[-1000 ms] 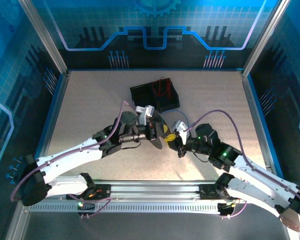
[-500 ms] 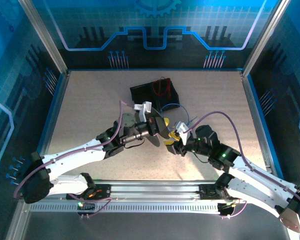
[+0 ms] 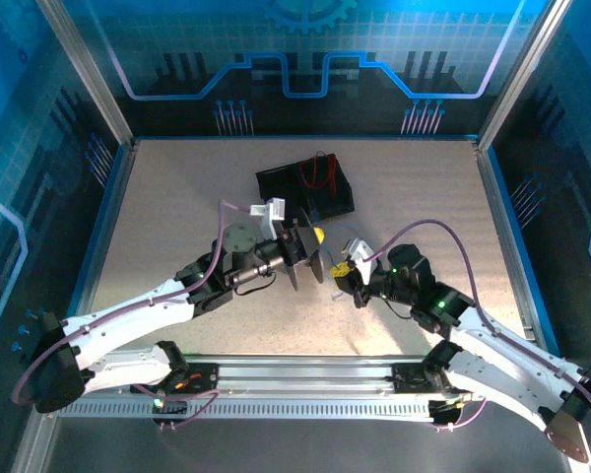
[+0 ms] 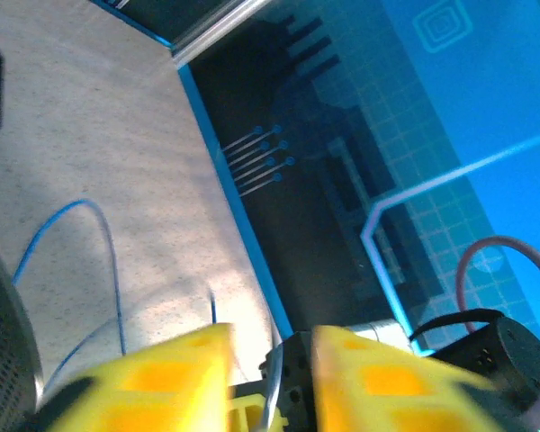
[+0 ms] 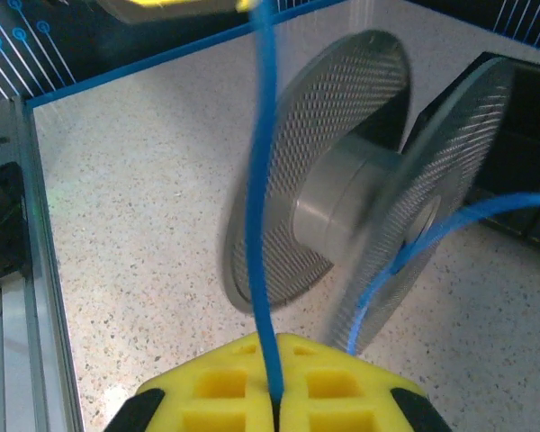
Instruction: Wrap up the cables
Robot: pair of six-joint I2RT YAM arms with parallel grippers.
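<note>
Mid-winding: the right gripper (image 5: pixel 274 392) pinches the blue cable (image 5: pixel 263 180) beside the spool (image 5: pixel 342 203). The left gripper (image 4: pixel 270 378) perhaps holds it; its grip cannot be told. Next calls for steady tension.

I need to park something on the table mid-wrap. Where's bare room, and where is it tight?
Bare: far-left table between left rail and black tray; far-right corner between tray and right rail; near strip along the front rail. Crowded: centre, where the spool and right end effector share the blue cable.
</note>
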